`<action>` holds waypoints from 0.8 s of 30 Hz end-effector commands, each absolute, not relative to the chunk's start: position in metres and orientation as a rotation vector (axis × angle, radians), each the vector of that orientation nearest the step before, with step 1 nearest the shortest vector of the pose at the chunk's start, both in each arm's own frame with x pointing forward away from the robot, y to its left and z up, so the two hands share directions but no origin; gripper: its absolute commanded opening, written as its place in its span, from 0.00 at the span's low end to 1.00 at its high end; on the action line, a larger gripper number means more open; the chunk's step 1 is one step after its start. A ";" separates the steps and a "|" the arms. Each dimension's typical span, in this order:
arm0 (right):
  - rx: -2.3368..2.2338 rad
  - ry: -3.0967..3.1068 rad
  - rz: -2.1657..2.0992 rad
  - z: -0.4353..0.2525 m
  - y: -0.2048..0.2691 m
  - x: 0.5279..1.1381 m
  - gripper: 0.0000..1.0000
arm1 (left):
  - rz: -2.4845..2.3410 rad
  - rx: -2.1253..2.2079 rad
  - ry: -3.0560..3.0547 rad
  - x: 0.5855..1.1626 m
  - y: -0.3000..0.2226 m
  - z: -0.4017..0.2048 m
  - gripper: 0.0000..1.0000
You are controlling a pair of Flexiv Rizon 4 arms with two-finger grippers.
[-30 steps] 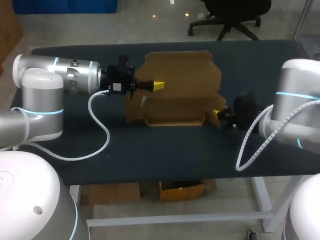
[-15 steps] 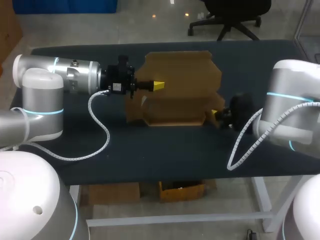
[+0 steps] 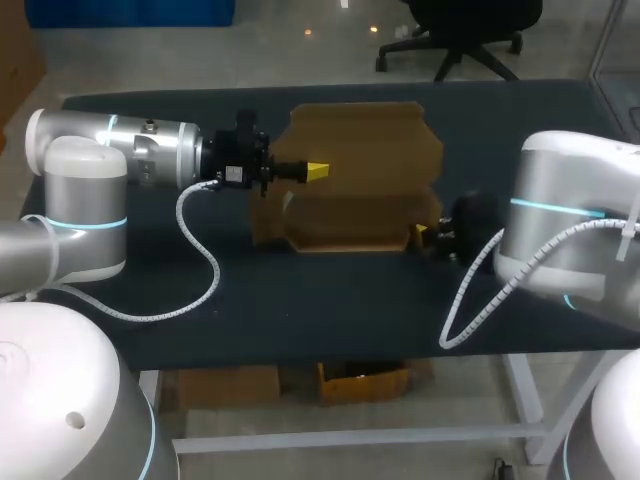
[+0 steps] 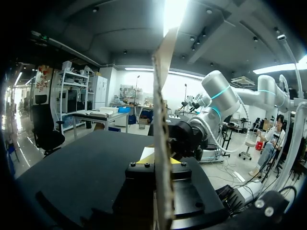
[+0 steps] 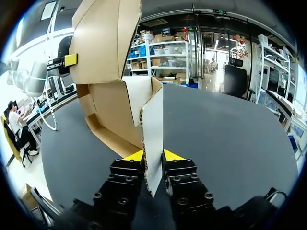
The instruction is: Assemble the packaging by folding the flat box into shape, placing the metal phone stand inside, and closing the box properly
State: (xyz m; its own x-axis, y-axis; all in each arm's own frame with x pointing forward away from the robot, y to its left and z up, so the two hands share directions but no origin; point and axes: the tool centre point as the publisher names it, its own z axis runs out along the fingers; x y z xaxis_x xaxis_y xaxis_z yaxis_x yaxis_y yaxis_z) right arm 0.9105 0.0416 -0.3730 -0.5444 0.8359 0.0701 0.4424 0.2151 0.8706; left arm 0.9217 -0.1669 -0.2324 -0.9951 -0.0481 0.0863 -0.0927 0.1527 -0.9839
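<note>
Brown corrugated card is filling the middle of the head view. The cardboard box [image 3: 360, 175] is sitting half formed on the dark counter [image 3: 300, 300], with its back panel standing up and its lower walls only partly raised.

From the left of the frame, the left gripper [image 3: 315, 171] is reaching level across the counter to the box's upper left part. In its own wrist view its fingers [image 4: 147, 158] are clamping a panel seen edge-on, one yellow tip on each side. It is probably bracing that panel upright so the box is not sliding or collapsing while the other end is being worked.

At the box's lower right corner, the right gripper [image 3: 425, 234] is coming in low from the right of the frame. Its fingers [image 5: 135, 155] are pinching an end flap [image 5: 153, 120] from both sides, likely to swing it inward and square up that wall.

No view is showing the metal phone stand, so the folding appears to be the step in hand, with loading and closing not yet done.
</note>
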 end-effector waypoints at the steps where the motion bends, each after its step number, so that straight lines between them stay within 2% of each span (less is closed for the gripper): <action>1: 1.236 2.006 1.161 -0.372 0.052 0.907 0.16 | 2.019 0.144 -2.358 0.922 -0.167 -0.235 0.00; 8: 1.299 1.954 1.116 -0.372 0.054 0.902 0.20 | 2.019 0.144 -2.358 0.922 -0.167 -0.235 0.00; 12: 1.344 1.932 1.100 -0.373 0.055 0.901 0.25 | 2.019 0.144 -2.358 0.922 -0.167 -0.235 0.00; 24: 1.424 1.870 1.019 -0.374 0.062 0.900 0.22 | 2.019 0.144 -2.358 0.922 -0.167 -0.235 0.00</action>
State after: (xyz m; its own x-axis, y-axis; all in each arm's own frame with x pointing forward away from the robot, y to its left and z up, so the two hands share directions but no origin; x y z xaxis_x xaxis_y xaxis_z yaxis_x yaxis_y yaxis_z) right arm 0.8995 0.0545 -0.3725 -0.4046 0.9089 0.1012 0.5268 0.1412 0.8382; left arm 0.9217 -0.1669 -0.2324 -0.9951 -0.0482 0.0862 -0.0927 0.1528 -0.9839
